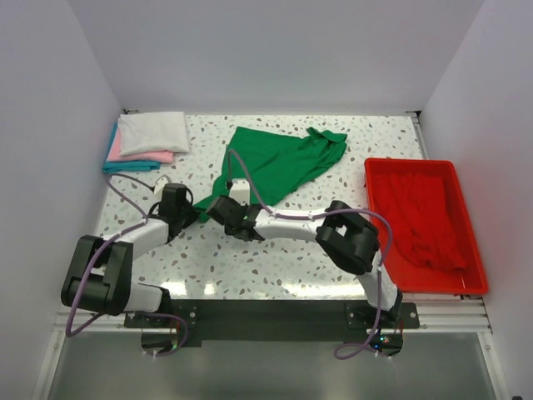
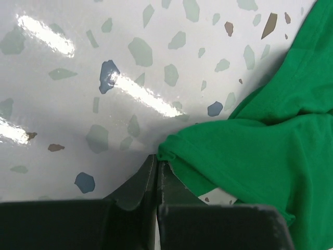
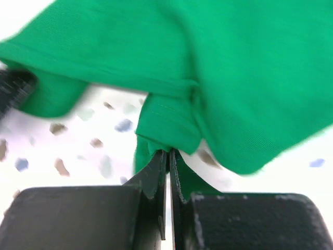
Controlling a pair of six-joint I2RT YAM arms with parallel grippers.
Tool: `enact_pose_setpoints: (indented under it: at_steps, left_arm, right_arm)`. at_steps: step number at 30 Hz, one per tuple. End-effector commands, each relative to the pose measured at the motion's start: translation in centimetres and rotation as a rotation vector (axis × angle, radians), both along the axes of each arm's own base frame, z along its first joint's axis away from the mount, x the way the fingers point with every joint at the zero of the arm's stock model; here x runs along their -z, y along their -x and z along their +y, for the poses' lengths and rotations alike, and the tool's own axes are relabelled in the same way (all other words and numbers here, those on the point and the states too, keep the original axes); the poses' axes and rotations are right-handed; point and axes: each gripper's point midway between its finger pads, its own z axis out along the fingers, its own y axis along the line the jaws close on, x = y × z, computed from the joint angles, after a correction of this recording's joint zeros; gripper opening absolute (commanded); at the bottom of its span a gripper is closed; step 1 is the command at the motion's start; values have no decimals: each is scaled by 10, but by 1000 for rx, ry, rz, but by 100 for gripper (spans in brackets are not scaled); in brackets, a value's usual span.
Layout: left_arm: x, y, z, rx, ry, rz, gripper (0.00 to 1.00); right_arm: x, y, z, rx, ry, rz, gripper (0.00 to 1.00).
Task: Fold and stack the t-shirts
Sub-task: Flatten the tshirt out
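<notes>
Desk (image 1: 250, 267) speckled; green t-shirt (image 1: 283, 162) crumpled at its middle, lower corner stretched toward the arms; left pincer (image 2: 157, 162) pressed together on that hem corner; right pincer (image 3: 167, 155) clamped on a bunched fold just beside it. Folded white t-shirt (image 1: 154, 131) atop pink t-shirt (image 1: 150, 157) and teal t-shirt (image 1: 127, 166) at far left corner; red tray (image 1: 441, 289) well apart at right edge.

Matt cloth on a glossy, speckled table

The green t-shirt (image 1: 283, 162) is soft, matt knit cloth with a stitched hem, and the folded t-shirts (image 1: 150, 133) at far left look equally matt. The table (image 1: 250, 267) is smooth and glossy, stone-speckled, and throws glare. The red tray (image 1: 408, 162) on the right is smooth plastic with a slight sheen. The left gripper (image 2: 157, 169) and right gripper (image 3: 168, 159) have dark, matt fingers.
</notes>
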Motion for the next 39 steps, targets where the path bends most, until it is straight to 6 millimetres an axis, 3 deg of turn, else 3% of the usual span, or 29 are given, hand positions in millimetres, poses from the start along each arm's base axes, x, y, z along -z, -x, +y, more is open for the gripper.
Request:
enact_pose_setpoints:
  at_steps: [1,4,6,7,8,10,11,12,14,18,21,24,25,27,28,30,31,32,35,39]
  left_arm:
    - [-26,-19,14,-21,-75,-38,0]
    - [-60,-26,29,-67,-127,-71,0]
    - [-99,-37,39,-104,-158,-147,0]
    - [-108,-36,44,-117,-179,-147,0]
    - [-124,-37,48,-123,-195,-174,0]
    - [-162,-42,55,-148,-223,-230,0]
    - [-175,-42,59,-145,-245,-248,0]
    - [-194,-44,61,-152,-253,-277,0]
    - [-225,-41,68,-165,-290,-332,0]
    - [-290,-33,80,-188,-352,-432,0]
    - [-331,-21,90,-213,-391,-500,0]
    - [-370,-6,96,-238,-407,-575,0]
    - [-383,0,97,-237,-411,-603,0]
    - [-410,11,98,-245,-407,-656,0]
    - [-424,19,98,-241,-409,-690,0]
    - [-453,35,100,-255,-403,-758,0]
    - [-465,44,101,-256,-406,-787,0]
    - [-483,54,102,-264,-399,-832,0]
    - [-511,73,100,-252,-386,-905,0]
    - [-533,82,96,-229,-373,-958,0]
  right_arm:
    - [-57,-2,-27,48,-22,-92,0]
    - [-70,10,-58,34,31,-100,0]
    - [-76,19,-89,44,84,-100,0]
    - [-79,22,-102,55,105,-115,0]
    - [-79,29,-128,67,144,-111,0]
    - [-84,30,-159,107,184,-120,0]
    - [-76,37,-184,117,245,-97,0]
    - [-94,35,-201,149,217,-117,0]
    - [-105,38,-234,182,269,-121,0]
    - [-164,28,-302,319,291,-198,0]
    - [-220,27,-334,385,261,-283,0]
    - [-276,27,-351,428,232,-373,0]
    - [-302,28,-354,433,196,-415,0]
    - [-327,32,-361,443,176,-451,0]
    - [-352,37,-367,448,136,-492,0]
    - [-378,43,-376,459,102,-539,0]
    - [-399,49,-384,454,83,-577,0]
    - [-413,53,-388,454,52,-608,0]
    - [-453,66,-402,445,-7,-688,0]
    - [-489,73,-398,364,-63,-762,0]
